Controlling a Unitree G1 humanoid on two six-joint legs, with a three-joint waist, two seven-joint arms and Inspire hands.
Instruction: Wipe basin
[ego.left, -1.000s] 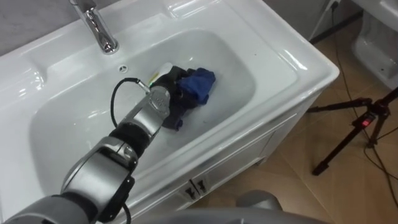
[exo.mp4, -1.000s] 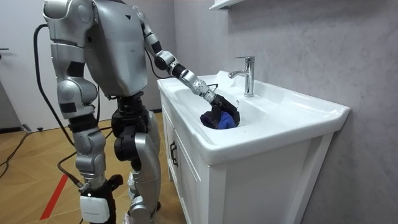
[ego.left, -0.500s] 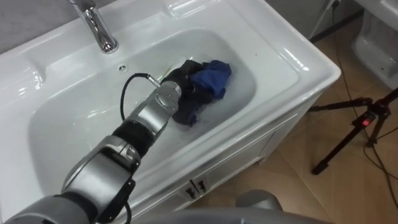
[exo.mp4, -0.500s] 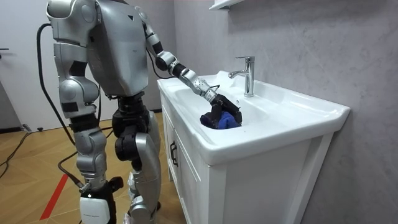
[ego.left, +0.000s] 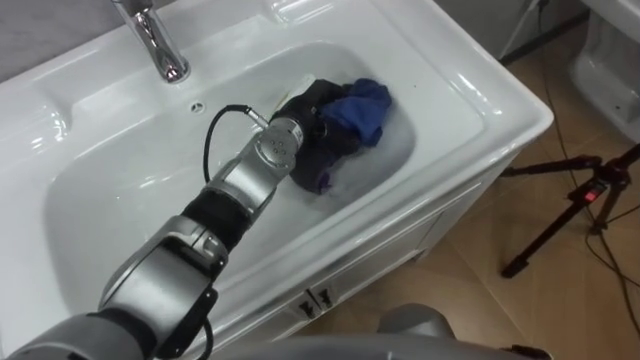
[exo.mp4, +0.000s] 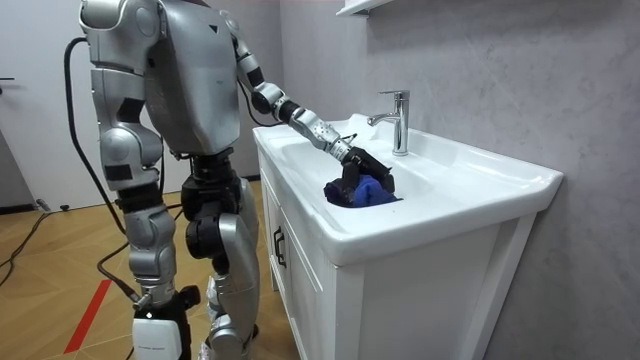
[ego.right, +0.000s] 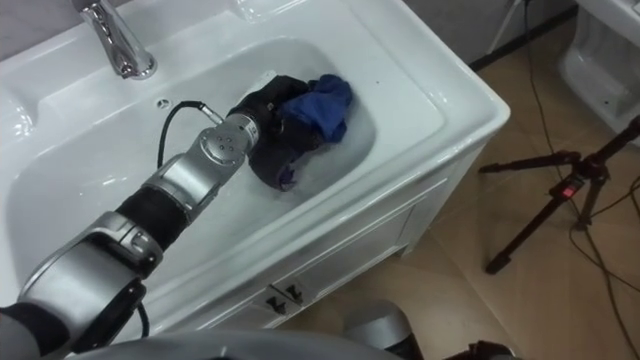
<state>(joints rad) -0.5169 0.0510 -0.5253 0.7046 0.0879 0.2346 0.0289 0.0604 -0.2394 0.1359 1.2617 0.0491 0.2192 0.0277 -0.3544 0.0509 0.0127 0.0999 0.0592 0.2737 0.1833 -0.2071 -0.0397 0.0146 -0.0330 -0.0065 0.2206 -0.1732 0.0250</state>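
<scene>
Since a second ago my left hand (ego.left: 312, 125) has slid the blue cloth (ego.left: 362, 108) toward 2 o'clock, up the right end of the basin (ego.left: 120, 180).
From the left: the right hand (exo.mp4: 157, 303) hangs by the robot's side, its grip unreadable. The faucet (ego.left: 150, 40) stands at the basin's 11 o'clock. My left hand lies on the bunched cloth inside the bowl, blue folds at its 2 o'clock, a darker fold at 6 o'clock. Whether it grasps the cloth I cannot tell. A tripod (ego.left: 585, 200) stands on the floor at 3 o'clock.
</scene>
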